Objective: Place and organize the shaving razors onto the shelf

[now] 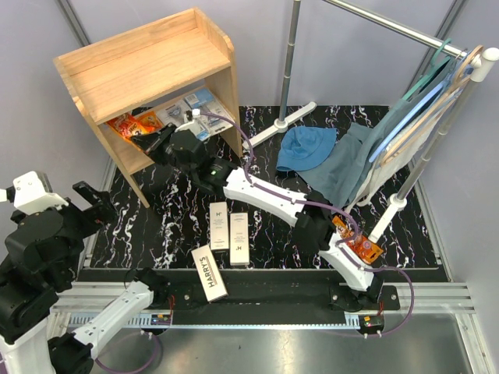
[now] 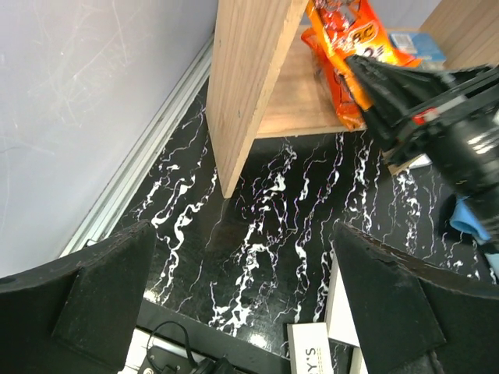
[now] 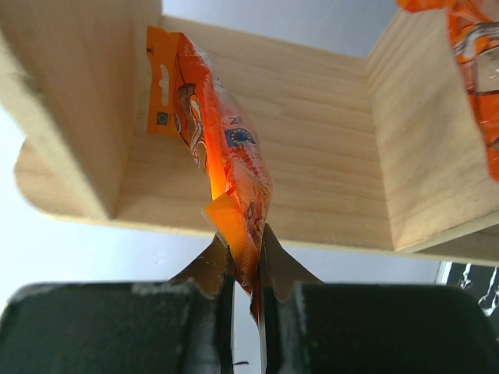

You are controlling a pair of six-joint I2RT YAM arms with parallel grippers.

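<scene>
Black marbled tabletop [image 1: 168, 226] shows open between the wooden shelf [image 1: 148, 66] and three Harry's boxes [image 1: 228, 234]. The right arm stretches forward-left to the shelf's lower level, where the right gripper [image 3: 245, 269] pinches an orange razor pack [image 3: 230, 167] by its edge. The left gripper [image 2: 245, 288] hovers spread wide beside the shelf's side panel.

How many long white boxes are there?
3. Left box and right box, side by side on the table; angled box by the near edge. Others may be hidden.

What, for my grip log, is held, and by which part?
Right gripper pinches an orange razor pack by the end opposite its hang tab; left gripper holds nothing.
</scene>
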